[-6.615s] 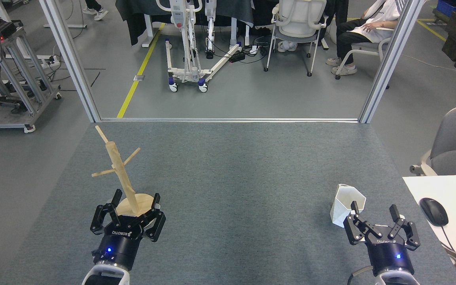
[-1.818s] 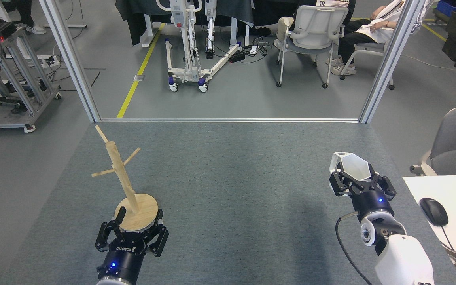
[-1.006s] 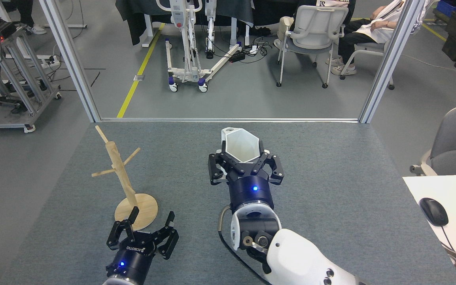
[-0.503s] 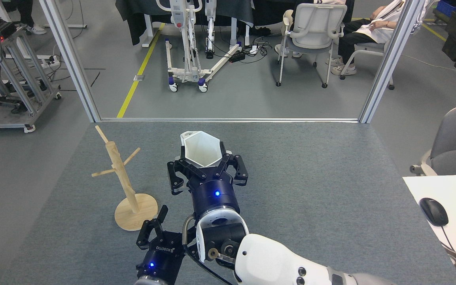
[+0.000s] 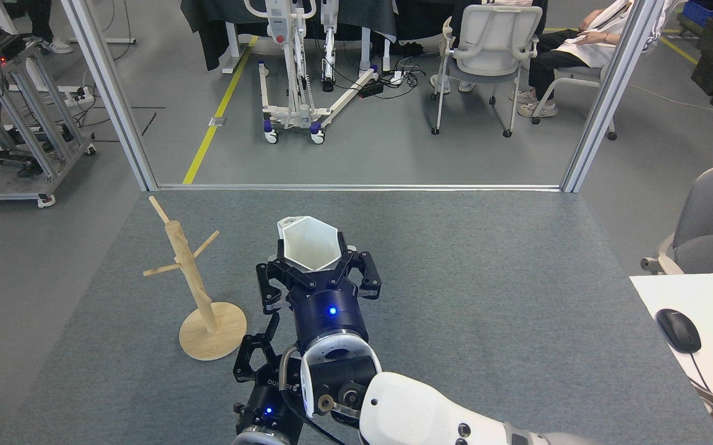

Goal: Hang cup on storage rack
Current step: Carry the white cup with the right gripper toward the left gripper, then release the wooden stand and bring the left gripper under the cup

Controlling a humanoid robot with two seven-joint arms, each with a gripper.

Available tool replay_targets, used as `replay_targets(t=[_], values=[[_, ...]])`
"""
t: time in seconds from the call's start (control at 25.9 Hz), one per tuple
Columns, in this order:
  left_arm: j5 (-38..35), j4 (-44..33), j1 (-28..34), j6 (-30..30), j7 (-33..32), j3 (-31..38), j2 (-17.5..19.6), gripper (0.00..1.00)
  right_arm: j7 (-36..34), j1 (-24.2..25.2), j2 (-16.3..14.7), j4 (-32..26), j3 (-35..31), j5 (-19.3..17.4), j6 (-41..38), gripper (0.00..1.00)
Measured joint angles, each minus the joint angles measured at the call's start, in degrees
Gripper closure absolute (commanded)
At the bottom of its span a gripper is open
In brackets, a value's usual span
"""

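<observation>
Carried leftward, cup [image 5: 308, 242] nears rack [image 5: 190, 278]; nothing between.

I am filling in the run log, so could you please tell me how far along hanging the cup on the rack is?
Done: the white faceted cup is off the table, the right gripper shut on it. In hand: the cup is held right of the wooden mug tree, apart from its pegs. Left: slip the handle hole over a peg and release. The left gripper sits low behind the right arm, holding nothing visible.
</observation>
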Motion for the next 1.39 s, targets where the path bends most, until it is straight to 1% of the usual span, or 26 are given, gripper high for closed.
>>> replay_targets(t=[0.12,0.31,0.66,0.74,0.85,0.97,1.04,1.24,1.39], values=[[-2.2,0.0,-0.9,0.4,-2.0,-1.0,-0.4,0.02,0.2,0.2,0.0,0.2,0.0,0.0,0.0,1.0],[-3.0,0.3,-2.3,0.8,-4.2,-1.4,-0.8,0.02,-0.2,0.6,0.0,0.2,0.0,0.1,0.0,1.0],[-2.2,1.7,-3.8,1.3,-4.9,-0.9,-1.1,0.02,-0.2,0.8,-0.8,1.1,-0.5,0.1,0.0,1.0],[-2.1,1.8,-4.0,1.3,-4.9,-0.9,-1.2,0.02,-0.3,0.9,-1.2,1.2,-0.7,0.1,0.0,1.0],[-2.0,2.1,-4.8,1.3,-6.0,-0.8,-1.2,0.02,-0.4,0.8,-2.5,1.4,-1.3,0.1,-0.1,1.0],[-2.0,2.7,-5.9,1.2,-7.4,-0.8,-1.2,0.02,-0.3,0.8,-4.4,2.0,-3.8,0.0,0.0,1.0],[-2.0,3.0,-6.4,1.1,-7.7,-0.9,-1.3,0.02,-0.3,0.9,-5.0,2.6,-5.1,0.0,0.0,1.0],[-2.0,3.1,-6.7,0.8,-8.0,-1.0,-1.3,0.02,-0.1,0.8,-5.5,4.1,-6.3,-0.2,0.0,1.0],[-1.9,3.2,-6.5,0.7,-8.1,-1.1,-1.2,0.02,0.0,0.6,-5.4,4.8,-6.8,-1.2,0.0,1.0]])
